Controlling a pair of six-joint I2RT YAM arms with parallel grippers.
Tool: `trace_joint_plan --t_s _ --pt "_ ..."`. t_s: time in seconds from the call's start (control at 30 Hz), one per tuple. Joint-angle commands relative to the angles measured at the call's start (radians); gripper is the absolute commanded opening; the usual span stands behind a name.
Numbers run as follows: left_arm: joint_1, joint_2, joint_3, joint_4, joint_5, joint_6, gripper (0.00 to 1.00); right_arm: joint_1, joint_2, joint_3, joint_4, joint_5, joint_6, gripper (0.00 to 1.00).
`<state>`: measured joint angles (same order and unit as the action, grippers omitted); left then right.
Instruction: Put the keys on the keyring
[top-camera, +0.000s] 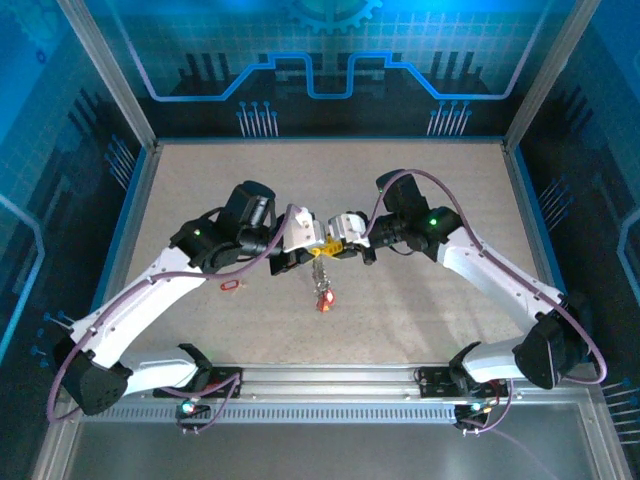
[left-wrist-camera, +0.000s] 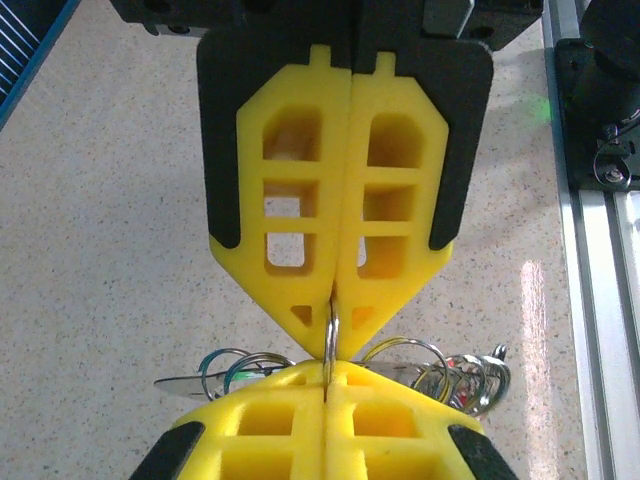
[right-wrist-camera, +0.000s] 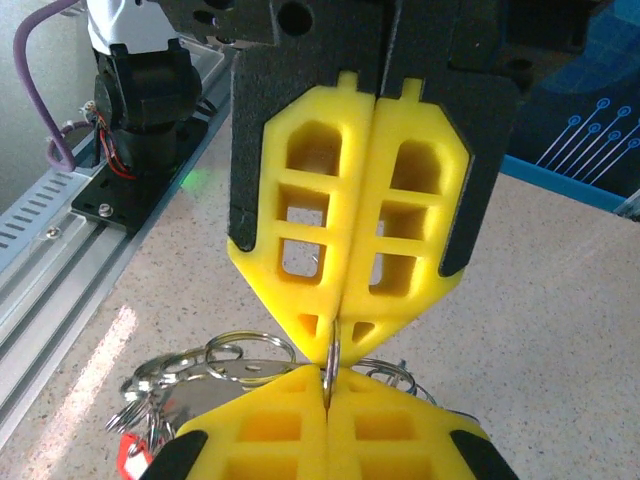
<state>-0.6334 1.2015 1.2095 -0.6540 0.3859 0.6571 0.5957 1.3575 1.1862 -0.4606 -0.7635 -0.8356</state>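
Keyring (top-camera: 321, 270) is held up above the table between the two arms, its chain hanging straight down, ending in a red-tagged key (top-camera: 325, 298). The left gripper (left-wrist-camera: 335, 300) and right gripper (right-wrist-camera: 337, 325) meet tip to tip, each with jaws pressed fully together on the keyring's thin metal ring (left-wrist-camera: 330, 340), which stands upright and edge-on. Smaller rings (left-wrist-camera: 440, 372) bunch just beneath. A second red-tagged key (top-camera: 230, 286) lies flat on the table (top-camera: 430, 310), well apart to the left.
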Motion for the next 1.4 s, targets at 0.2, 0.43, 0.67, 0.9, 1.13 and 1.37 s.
trace_joint_plan --t_s 0.2,0.43,0.67,0.9,1.13,1.37 --pt "-0.013 -0.158 -0.079 0.125 0.047 -0.064 0.16 -0.028 -0.084 -0.191 0.571 -0.171 0.375 0.00" --pt "-0.013 -0.207 -0.087 0.141 0.034 -0.087 0.25 -0.028 -0.120 -0.276 0.856 -0.166 0.563 0.00" --pt "-0.013 -0.187 -0.122 0.215 -0.006 -0.092 0.28 -0.023 -0.111 -0.272 0.880 -0.179 0.568 0.00" --pt "-0.014 -0.183 -0.116 0.259 -0.014 -0.080 0.17 -0.015 -0.114 -0.258 0.810 -0.178 0.514 0.00" --pt "-0.013 -0.197 -0.110 0.251 -0.014 -0.059 0.12 -0.007 -0.116 -0.243 0.743 -0.170 0.462 0.00" --pt "-0.013 -0.190 -0.113 0.256 0.000 -0.072 0.15 0.007 -0.113 -0.217 0.661 -0.166 0.409 0.00"
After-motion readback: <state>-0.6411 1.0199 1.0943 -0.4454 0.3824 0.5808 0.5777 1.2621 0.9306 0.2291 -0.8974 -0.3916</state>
